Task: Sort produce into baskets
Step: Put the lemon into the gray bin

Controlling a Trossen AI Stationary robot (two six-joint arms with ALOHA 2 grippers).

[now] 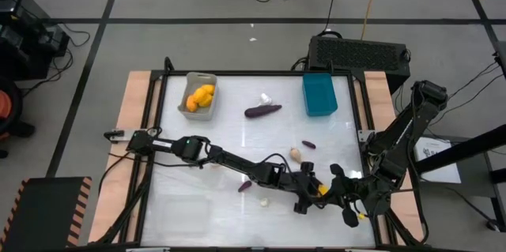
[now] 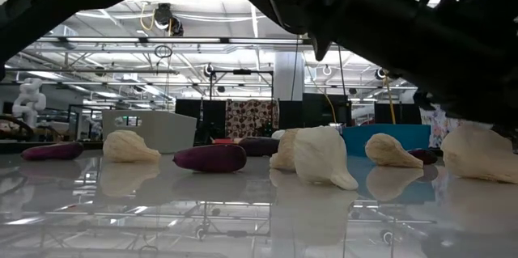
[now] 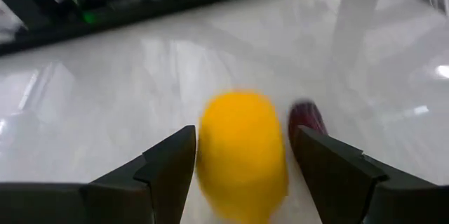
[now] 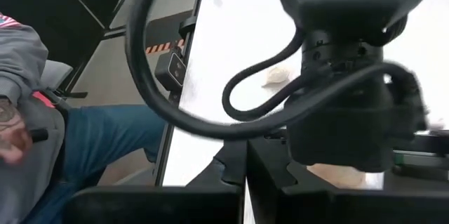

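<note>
My left gripper (image 3: 242, 164) is open near the table's front right, also in the high view (image 1: 315, 190). Its fingers stand on either side of an orange-yellow fruit (image 3: 242, 155), which lies on the table (image 1: 321, 191). A small purple piece (image 3: 306, 120) lies just beyond it. My right gripper (image 4: 245, 175) is shut and empty, close by (image 1: 348, 204), facing the left arm's wrist. The light grey basket (image 1: 198, 95) holds orange fruits. The teal basket (image 1: 319, 94) stands at the far right. I see no clear basket.
A large eggplant (image 1: 262, 110), garlic bulbs (image 1: 296, 155) and small purple pieces (image 1: 244, 186) lie scattered mid-table; the low view shows them standing close together (image 2: 324, 157). A black box (image 1: 360, 53) stands beyond the far edge. A person in jeans (image 4: 105, 147) sits at the near side.
</note>
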